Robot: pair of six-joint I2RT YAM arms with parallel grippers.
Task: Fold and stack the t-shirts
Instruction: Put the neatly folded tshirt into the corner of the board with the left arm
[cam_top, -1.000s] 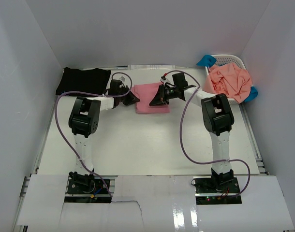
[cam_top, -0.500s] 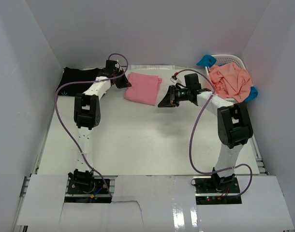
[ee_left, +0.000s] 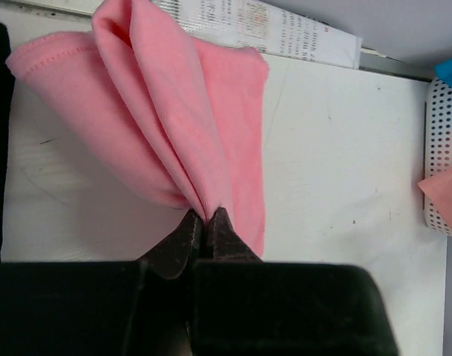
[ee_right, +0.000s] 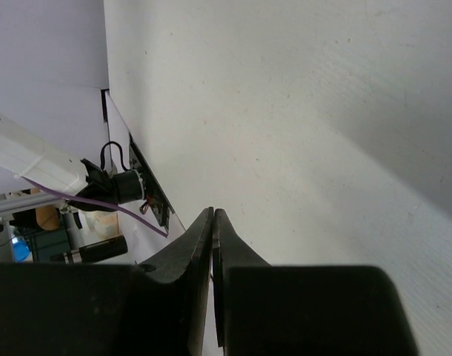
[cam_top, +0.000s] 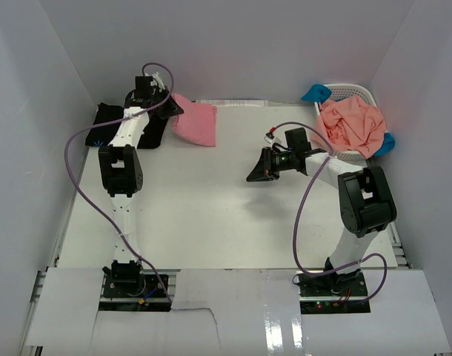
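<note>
Left wrist view is the one that worries me: the left fingers [ee_left: 178, 248] are clenched on just a thin pinch of the folded rose-pink t-shirt [ee_left: 174, 126], and the layers fan out from that pinch instead of lying flat. My guess is the fold falls open or skews when I set it down, because so little cloth is actually in the grip. If it does, it'll land crooked on the black t-shirt [cam_top: 106, 117]. From the wrist I only get a dark sliver of the black one at the left edge, so I can't judge alignment there. The top view fixes that. It shows the pink bundle at the far-left of the bench [cam_top: 211, 215], just beside the black shirt, though the arm covers part of the shirt and I could easily snag it. It also shows the right fingers [ee_right: 185, 256] out mid-bench, well apart from everything; the right wrist view confirms they're pressed together on nothing. The salmon-orange t-shirt [cam_top: 352, 126] and blue t-shirt [cam_top: 315, 93] sit unfolded in the basket [cam_top: 363, 92].
</note>
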